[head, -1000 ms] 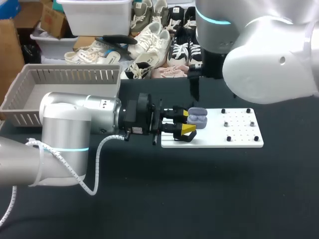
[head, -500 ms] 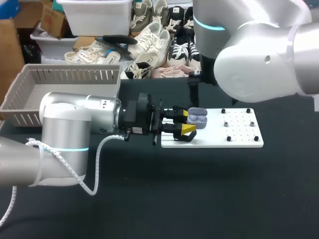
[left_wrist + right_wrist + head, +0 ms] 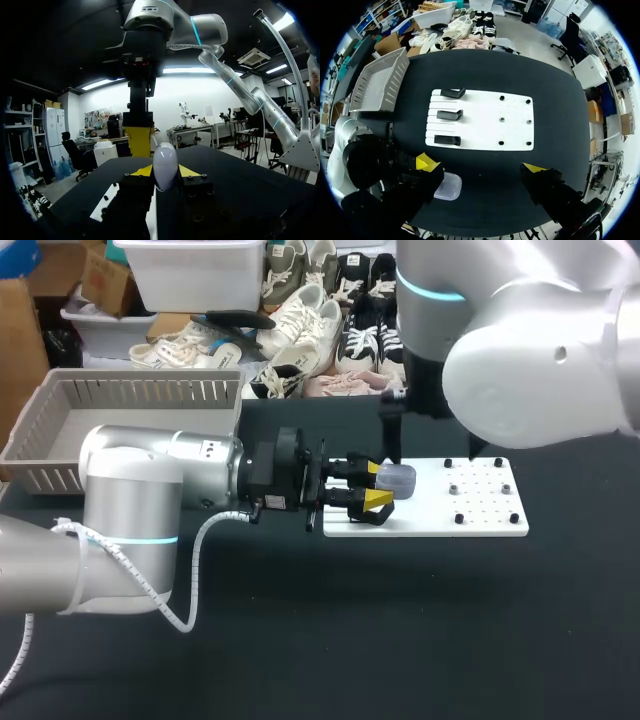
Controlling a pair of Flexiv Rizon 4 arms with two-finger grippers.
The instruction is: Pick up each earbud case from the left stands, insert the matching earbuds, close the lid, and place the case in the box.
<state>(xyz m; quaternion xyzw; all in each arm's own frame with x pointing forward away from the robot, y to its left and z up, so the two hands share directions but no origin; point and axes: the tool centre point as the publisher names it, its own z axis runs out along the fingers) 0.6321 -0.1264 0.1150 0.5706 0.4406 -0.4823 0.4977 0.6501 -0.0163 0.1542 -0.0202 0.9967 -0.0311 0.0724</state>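
Left gripper (image 3: 376, 484) clamped on pale lavender rounded plastic earbud case (image 3: 398, 478), lid looks shut. Right gripper (image 3: 480, 166) spread wide, one finger just above case — raise it clear first. Then carry case level to grey slatted plastic box (image 3: 60, 455), well apart from case.

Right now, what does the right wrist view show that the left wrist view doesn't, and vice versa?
Only the right wrist view: the three black stands on the white board, all empty, the grey basket beyond it, and the right jaws standing wide apart. Only the left wrist view: the left jaws' yellow tips pressing the earbud case from both sides, with one right finger just ahead of it. Both: that pale case, lid shut, and part of the board.
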